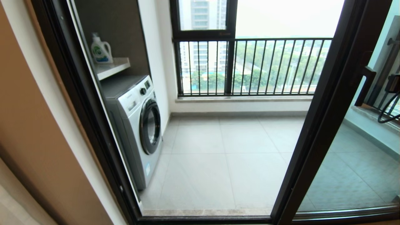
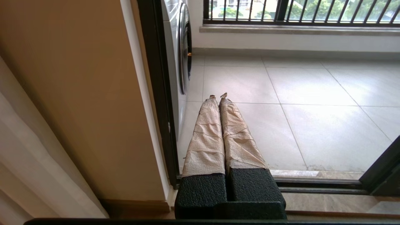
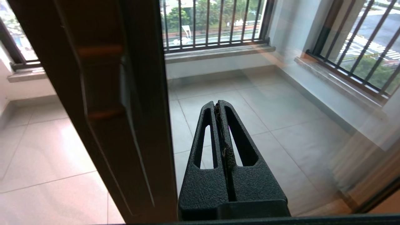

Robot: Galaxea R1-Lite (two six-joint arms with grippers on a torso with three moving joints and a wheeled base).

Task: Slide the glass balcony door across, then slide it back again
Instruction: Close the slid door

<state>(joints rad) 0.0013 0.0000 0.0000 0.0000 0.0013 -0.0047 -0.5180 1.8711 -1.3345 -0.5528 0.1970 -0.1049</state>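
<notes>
- Glass balcony door (image 1: 331, 103) slid over to the right, doorway open; handle (image 1: 365, 86) on its stile.
- Right gripper (image 3: 220, 104) facing the glass, beside the stile; jaws pressed together, holding nothing.
- Left gripper (image 2: 218, 96) low by the left jamb, taped fingers (image 2: 206, 137) closed, empty.
- Washing machine (image 1: 137, 125) w/ detergent bottle (image 1: 100, 50) above; labels unreadable.

In the head view the door (image 1: 331, 103) stands at the right of the frame, its handle (image 1: 365, 86) on the stile at upper right. The opening fills the middle, with the balcony floor (image 1: 225, 156) beyond it. A washing machine (image 1: 137, 125) sits at the left, a shelf (image 1: 112, 67) above it carrying a bottle (image 1: 100, 50). The railing (image 1: 256, 67) runs across the upper middle, behind the floor. A wall (image 1: 28, 125) takes the far left.
</notes>
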